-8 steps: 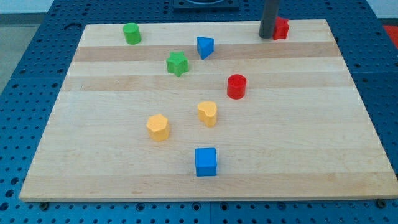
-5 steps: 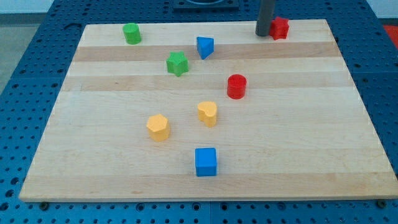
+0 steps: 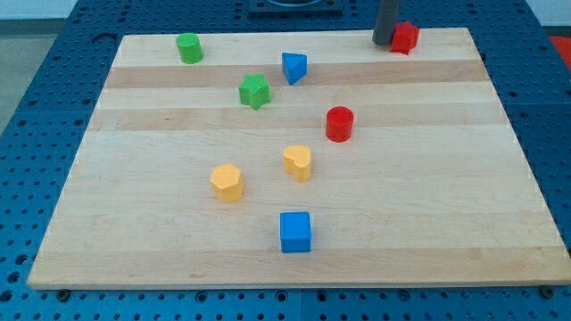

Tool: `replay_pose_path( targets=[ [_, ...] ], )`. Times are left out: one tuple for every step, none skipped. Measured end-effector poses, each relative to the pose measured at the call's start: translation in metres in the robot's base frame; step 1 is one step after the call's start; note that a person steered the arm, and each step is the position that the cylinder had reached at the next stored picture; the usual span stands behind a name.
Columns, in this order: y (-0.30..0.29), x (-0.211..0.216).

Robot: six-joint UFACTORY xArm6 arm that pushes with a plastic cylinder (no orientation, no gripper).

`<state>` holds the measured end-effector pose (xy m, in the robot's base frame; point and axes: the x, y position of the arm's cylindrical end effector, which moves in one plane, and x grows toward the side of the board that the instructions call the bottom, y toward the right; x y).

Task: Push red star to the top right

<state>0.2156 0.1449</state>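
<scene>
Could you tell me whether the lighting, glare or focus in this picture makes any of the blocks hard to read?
Camera view: even, soft light with faint short shadows; no glare on the wooden board; focus sharp throughout. Only the red star is partly hidden, my tip standing against its left side at the view's top.

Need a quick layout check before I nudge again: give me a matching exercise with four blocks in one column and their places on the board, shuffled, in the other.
Blocks:
1. red star
2. green cylinder
3. blue cube
4. red cylinder

Places:
A. nearest the view's bottom edge
B. view's top left
C. view's top, right beside my tip
D. near the board's middle, right of the green star

Pairs: 1-C, 2-B, 3-A, 4-D
</scene>
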Motion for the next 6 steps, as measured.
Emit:
replay_pose_path(
  targets=[
    [0.001, 0.0],
    [0.006, 0.001],
    [0.01, 0.001],
    [0.019, 0.001],
    [0.035, 0.001],
    [0.045, 0.001]
  ],
)
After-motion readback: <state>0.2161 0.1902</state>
